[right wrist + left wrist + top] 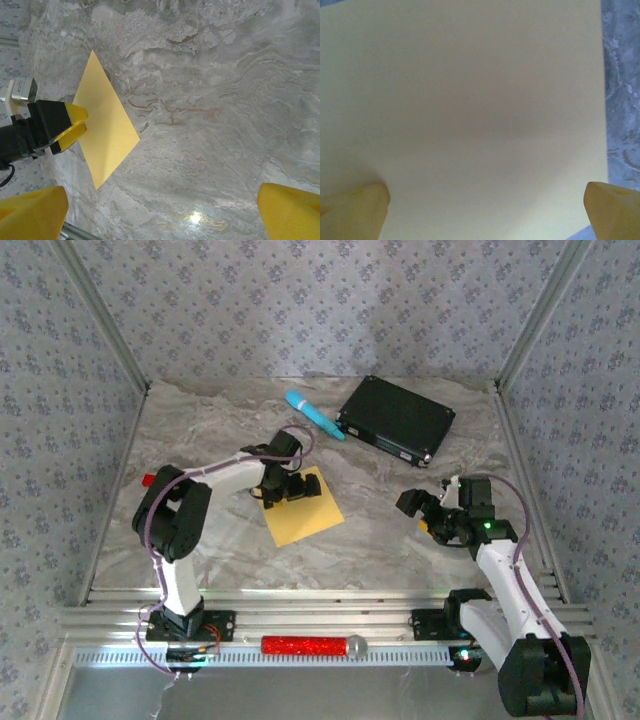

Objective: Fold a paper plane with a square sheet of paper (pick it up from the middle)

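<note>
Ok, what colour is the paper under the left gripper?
The paper is plain yellow-orange, no print; the right wrist view shows it best.

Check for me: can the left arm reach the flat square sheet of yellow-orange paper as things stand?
Probably yes: the open left gripper hovers directly over the square sheet of paper, with nothing between them.

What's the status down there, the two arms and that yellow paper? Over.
Left gripper open, low over the square sheet of paper. Right gripper open, off to the side. Sheet flat, unfolded. Light-blue cylinder and black box lie apart from it.
</note>
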`<act>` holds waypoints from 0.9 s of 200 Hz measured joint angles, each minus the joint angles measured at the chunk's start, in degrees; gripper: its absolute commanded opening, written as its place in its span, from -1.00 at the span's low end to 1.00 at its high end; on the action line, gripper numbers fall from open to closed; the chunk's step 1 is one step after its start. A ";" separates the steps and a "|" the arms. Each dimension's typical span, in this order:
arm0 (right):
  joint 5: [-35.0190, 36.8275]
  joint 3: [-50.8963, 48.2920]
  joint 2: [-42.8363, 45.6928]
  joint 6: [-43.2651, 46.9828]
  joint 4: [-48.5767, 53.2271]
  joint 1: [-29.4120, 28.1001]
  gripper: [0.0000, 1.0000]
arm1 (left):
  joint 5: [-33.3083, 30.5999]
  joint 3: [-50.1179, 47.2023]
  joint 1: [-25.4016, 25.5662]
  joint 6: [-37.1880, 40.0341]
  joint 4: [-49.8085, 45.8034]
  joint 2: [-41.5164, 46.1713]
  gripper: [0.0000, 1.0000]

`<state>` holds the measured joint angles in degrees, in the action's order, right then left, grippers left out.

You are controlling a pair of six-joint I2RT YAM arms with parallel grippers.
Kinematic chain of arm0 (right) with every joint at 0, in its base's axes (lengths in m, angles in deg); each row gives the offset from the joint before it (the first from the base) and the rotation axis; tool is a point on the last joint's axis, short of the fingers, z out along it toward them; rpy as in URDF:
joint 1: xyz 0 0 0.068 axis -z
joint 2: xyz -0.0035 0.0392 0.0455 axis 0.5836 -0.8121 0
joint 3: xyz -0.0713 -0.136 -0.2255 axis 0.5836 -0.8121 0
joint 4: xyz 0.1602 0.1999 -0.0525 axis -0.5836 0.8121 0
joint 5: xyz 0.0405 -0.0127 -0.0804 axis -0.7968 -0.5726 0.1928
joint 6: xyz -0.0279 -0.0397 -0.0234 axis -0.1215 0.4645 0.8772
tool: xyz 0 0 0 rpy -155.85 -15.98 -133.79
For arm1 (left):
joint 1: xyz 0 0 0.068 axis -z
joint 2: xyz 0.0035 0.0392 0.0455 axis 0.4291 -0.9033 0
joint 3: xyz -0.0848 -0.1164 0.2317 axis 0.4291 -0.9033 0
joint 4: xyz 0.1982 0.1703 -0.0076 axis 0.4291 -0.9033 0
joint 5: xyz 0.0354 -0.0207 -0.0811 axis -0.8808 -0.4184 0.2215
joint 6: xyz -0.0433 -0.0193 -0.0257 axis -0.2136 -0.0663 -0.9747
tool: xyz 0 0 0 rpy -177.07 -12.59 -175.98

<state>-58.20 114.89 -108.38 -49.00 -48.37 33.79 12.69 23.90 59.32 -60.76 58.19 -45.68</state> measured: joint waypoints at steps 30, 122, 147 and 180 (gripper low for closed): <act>0.72 0.02 0.90 0.04 1.18 -0.11 0.98 | -0.46 2.25 2.82 5.62 -1.31 -1.57 0.98; 0.50 0.02 1.40 0.07 1.11 -4.17 0.98 | -1.14 4.87 9.55 25.90 -5.11 -3.02 0.98; 0.74 0.04 0.59 0.20 1.03 -5.79 0.98 | -2.40 6.54 9.49 22.23 -6.36 -2.75 0.99; 2.45 1.38 -1.62 0.24 1.27 -7.78 0.98 | -5.92 9.35 9.51 12.74 -9.11 -1.92 0.99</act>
<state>-55.75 116.26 -109.99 -48.76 -47.10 26.01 6.77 33.25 68.83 -48.02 49.08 -47.61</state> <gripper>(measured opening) 0.990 0.994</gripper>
